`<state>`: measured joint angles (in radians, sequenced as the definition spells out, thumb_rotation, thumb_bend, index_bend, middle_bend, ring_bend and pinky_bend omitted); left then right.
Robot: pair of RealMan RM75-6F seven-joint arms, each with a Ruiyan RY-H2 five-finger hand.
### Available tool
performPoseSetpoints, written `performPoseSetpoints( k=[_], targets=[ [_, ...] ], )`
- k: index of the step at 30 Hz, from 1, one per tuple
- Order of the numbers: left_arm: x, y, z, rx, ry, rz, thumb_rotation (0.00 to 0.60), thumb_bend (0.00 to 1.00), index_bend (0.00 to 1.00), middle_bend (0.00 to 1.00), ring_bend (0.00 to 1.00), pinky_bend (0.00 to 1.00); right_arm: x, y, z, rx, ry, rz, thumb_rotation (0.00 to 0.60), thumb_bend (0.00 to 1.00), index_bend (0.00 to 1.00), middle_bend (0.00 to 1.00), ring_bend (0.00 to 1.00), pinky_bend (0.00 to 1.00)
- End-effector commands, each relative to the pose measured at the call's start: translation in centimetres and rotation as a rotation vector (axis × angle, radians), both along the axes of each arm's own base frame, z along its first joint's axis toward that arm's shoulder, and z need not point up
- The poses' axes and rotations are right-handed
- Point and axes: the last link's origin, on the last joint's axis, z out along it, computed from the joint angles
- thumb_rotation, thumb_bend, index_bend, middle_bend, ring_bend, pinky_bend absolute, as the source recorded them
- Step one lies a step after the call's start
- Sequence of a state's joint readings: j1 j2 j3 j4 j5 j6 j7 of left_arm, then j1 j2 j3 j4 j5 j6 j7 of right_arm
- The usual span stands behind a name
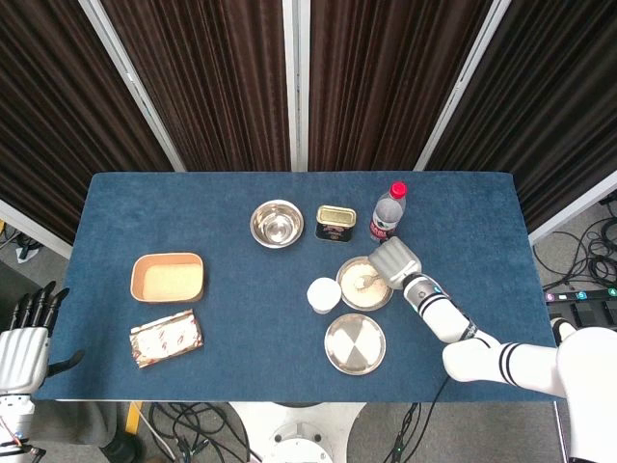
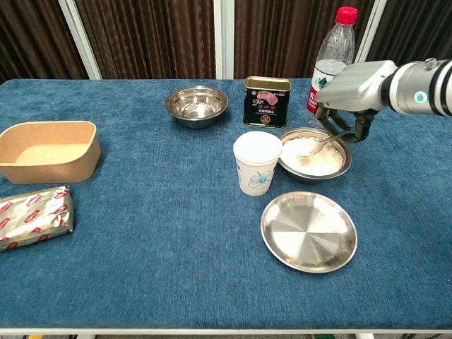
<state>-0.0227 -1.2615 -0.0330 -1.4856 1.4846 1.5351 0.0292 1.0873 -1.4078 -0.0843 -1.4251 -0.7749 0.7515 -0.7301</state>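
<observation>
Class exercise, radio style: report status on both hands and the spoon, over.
Right hand holds spoon, tip over rice bowl. Left hand open, off table edge. Paper cup beside bowl; water bottle just behind hand.

Silver robot hand, white arm

Probably a lab: dark curtains, loose floor cables, cloth-covered table
</observation>
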Motion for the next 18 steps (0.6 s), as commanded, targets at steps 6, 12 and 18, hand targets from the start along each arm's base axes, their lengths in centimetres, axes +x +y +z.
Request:
performPoseSetpoints(
  k=[6, 12, 18],
  targets=[
    [0.3, 0.0, 0.1, 0.004, 0.008, -0.003, 0.6, 0.1, 0.15, 0.07, 0.01, 0.01, -2.3, 0.5, 0.9, -0.024, -0.111, -0.048, 0.6, 0.33, 0.64, 0.59, 0.27, 0.18],
    [0.4, 0.0, 0.3, 0.004, 0.012, -0.004, 0.6, 0.1, 0.15, 0.07, 0.01, 0.01, -3.2, 0.9, 1.3, -0.026, -0.171, -0.076, 0.6, 0.33, 0.64, 0.59, 0.28, 0.18],
    [0.6, 0.0, 0.4, 0.005, 0.018, -0.009, 0.6, 0.1, 0.15, 0.07, 0.01, 0.01, -2.7, 0.9, 2.3, -0.026, -0.213, -0.067, 0.6, 0.33, 0.64, 0.59, 0.28, 0.18]
  ],
)
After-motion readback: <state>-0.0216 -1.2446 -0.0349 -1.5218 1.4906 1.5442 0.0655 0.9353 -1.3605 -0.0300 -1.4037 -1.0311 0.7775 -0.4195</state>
